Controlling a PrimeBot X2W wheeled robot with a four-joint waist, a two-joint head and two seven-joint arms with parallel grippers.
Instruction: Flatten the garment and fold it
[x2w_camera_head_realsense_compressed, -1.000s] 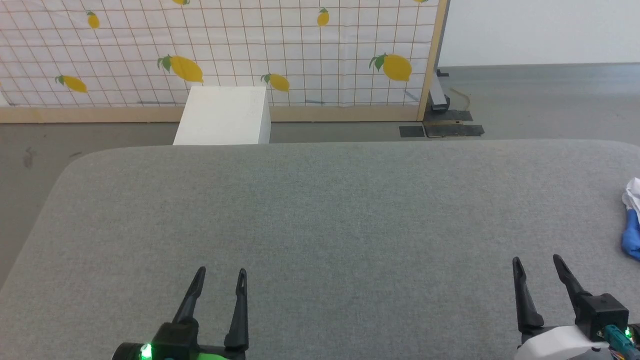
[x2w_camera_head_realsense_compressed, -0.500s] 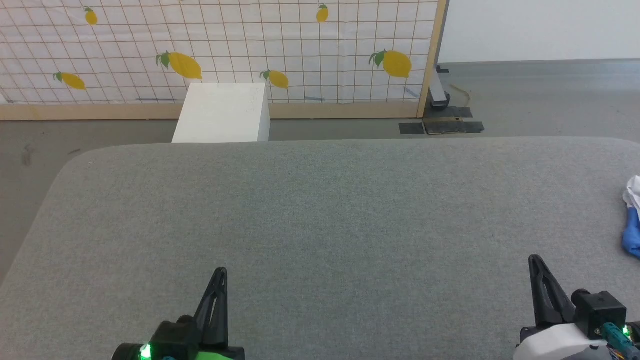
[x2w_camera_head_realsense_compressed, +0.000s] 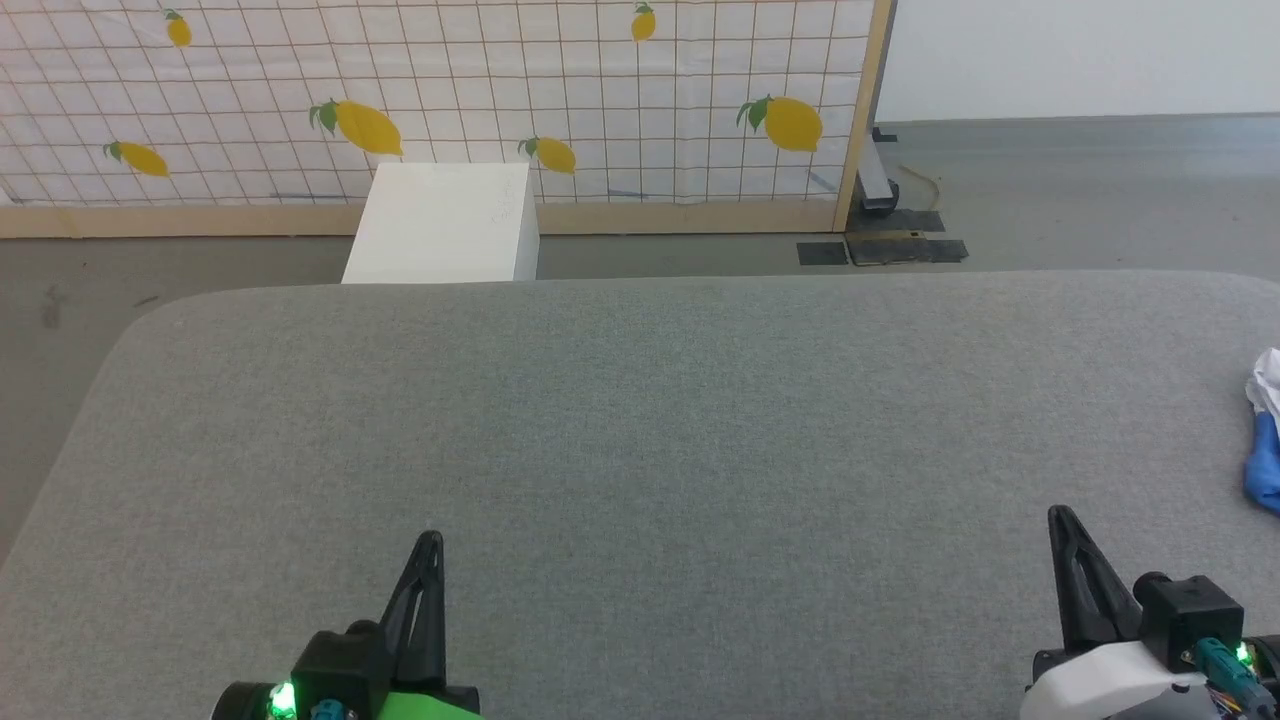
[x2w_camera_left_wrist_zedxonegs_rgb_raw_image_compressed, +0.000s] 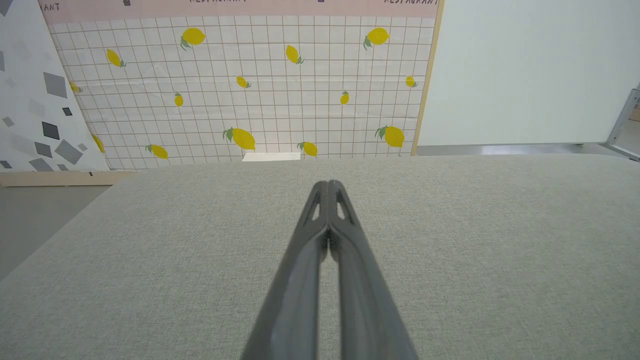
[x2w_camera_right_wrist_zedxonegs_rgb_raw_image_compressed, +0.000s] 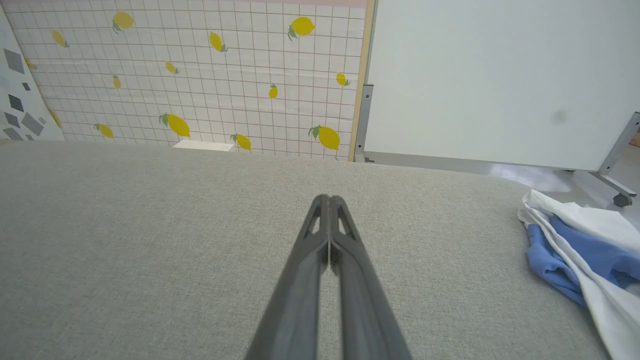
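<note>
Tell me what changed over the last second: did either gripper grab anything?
Both closed: the left gripper and the right gripper went from open to shut, on nothing, over the grey table. The white-and-blue garment stayed bunched at the table's right edge, untouched.

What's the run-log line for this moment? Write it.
left hand: shut, empty | right hand: shut, empty | garment: crumpled on table, far right, untouched | fold: not begun
</note>
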